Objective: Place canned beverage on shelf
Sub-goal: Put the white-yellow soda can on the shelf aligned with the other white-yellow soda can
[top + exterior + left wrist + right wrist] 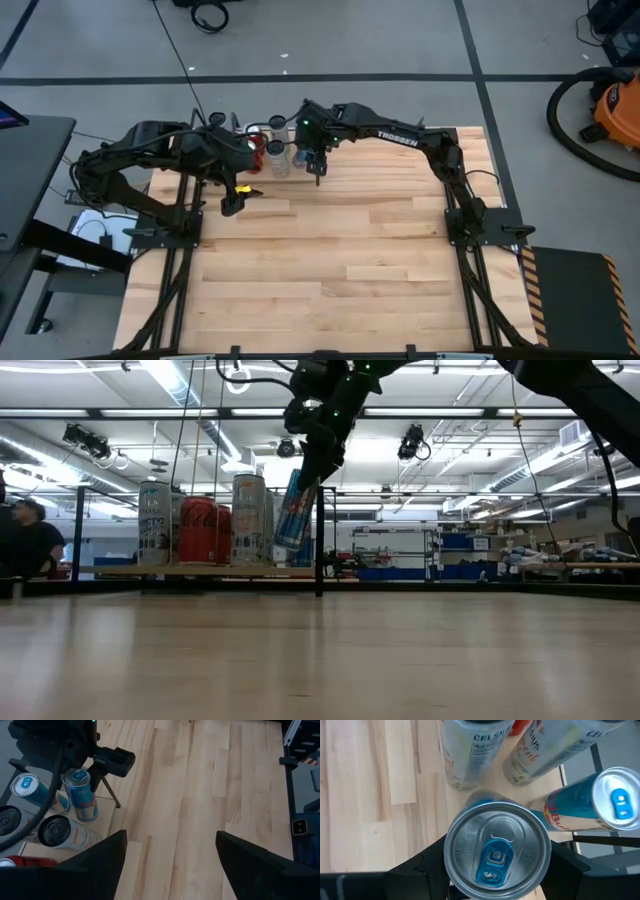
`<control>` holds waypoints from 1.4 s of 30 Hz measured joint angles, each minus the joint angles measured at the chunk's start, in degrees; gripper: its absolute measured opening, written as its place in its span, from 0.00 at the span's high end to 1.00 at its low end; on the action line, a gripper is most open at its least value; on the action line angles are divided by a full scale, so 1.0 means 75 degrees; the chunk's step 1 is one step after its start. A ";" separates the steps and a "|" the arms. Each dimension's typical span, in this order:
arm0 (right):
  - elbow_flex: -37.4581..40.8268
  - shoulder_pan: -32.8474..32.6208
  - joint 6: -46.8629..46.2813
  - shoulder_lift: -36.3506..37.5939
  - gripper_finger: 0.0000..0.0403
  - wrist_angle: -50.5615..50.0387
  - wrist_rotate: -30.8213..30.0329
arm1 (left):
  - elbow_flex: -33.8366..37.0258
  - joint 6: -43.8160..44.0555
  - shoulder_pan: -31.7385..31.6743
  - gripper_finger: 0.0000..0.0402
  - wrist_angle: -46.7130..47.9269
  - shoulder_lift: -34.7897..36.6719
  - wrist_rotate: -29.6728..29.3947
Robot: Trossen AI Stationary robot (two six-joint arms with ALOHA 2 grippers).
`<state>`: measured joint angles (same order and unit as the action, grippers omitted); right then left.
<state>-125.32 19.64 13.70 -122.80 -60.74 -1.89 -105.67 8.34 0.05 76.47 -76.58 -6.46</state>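
The right end effector (497, 870) is gripping a slim blue energy-drink can (496, 851) by its sides, holding it tilted above the shelf (200, 571) edge beside the cans standing there so it can go down upright, while the left end effector (170, 855) is hanging wide and empty nearby.

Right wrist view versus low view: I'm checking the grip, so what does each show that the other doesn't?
Only the right wrist view shows the blue can's lid and pull tab, with a dark finger on each side. Only the low view shows that can hanging tilted at the shelf's edge, beside a silver can. Both show the right gripper shut on it and other cans already shelved.
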 joint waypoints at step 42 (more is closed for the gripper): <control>0.0003 0.0102 0.0006 -0.0368 0.35 -0.0071 -0.0158 | 0.0000 -0.0009 0.0000 0.24 0.0003 0.0006 0.0003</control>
<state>-125.29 20.40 13.75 -125.56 -61.28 -3.07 -105.67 8.27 0.05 76.49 -76.53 -6.44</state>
